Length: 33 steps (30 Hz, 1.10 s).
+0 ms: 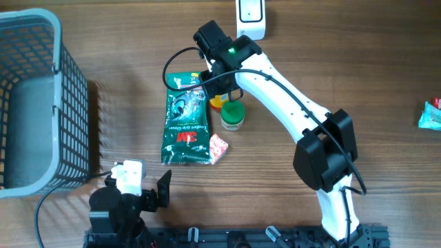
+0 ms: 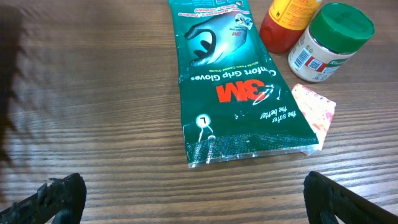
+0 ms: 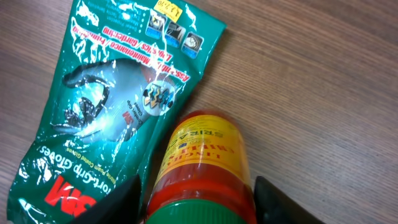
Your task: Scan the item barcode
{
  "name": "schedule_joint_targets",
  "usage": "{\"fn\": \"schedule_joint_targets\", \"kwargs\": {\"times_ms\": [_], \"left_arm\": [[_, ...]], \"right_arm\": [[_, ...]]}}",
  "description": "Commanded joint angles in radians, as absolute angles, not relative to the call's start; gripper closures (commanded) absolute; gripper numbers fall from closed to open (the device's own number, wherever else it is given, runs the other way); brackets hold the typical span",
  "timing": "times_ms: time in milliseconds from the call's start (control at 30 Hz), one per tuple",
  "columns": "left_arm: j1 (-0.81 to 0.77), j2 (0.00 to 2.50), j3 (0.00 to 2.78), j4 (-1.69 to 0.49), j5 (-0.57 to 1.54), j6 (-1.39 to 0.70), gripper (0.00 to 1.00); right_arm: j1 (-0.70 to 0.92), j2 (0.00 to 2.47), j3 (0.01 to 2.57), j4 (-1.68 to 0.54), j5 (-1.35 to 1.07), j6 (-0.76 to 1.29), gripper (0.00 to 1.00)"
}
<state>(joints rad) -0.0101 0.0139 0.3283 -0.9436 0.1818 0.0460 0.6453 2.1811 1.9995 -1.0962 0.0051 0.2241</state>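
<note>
A red sauce bottle (image 3: 202,155) with a yellow label and a green cap stands beside a green 3M glove packet (image 3: 106,106). My right gripper (image 3: 199,199) has come down over the bottle. One finger stands close on each side of it, just below the cap, and a thin gap still shows on the right. From overhead the bottle (image 1: 216,103) peeks out under that gripper (image 1: 219,89). A white scanner (image 1: 249,17) stands at the table's far edge. My left gripper (image 2: 199,205) hangs wide open above bare wood, short of the packet (image 2: 239,87).
A green-lidded jar (image 1: 233,117) stands right of the bottle, and a pink sachet (image 1: 218,148) lies against the glove packet (image 1: 185,127). A grey wire basket (image 1: 69,103) fills the left side. A teal packet (image 1: 431,116) lies at the right edge.
</note>
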Motion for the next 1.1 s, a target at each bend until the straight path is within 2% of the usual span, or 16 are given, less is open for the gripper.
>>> {"fn": "schedule_joint_targets", "kwargs": {"times_ms": [0,133,500,600,1067], "left_arm": [[-0.004,0.007,0.327,-0.944,0.194,0.040,0.00],[-0.004,0.007,0.327,-0.944,0.194,0.040,0.00],[-0.004,0.007,0.327,-0.944,0.194,0.040,0.00],[-0.004,0.007,0.327,-0.944,0.194,0.040,0.00],[-0.004,0.007,0.327,-0.944,0.194,0.040,0.00]], "right_arm": [[0.637,2.201,2.078,-1.103,0.033,0.266,0.51],[0.627,2.195,2.167,-1.139,0.068,0.287,0.61],[0.623,2.158,2.287,-1.311,0.232,0.299,0.64],[0.609,2.158,2.287,-1.364,0.323,0.352,0.64],[0.419,2.158,2.282,-1.483,0.313,0.632,0.67]]}}
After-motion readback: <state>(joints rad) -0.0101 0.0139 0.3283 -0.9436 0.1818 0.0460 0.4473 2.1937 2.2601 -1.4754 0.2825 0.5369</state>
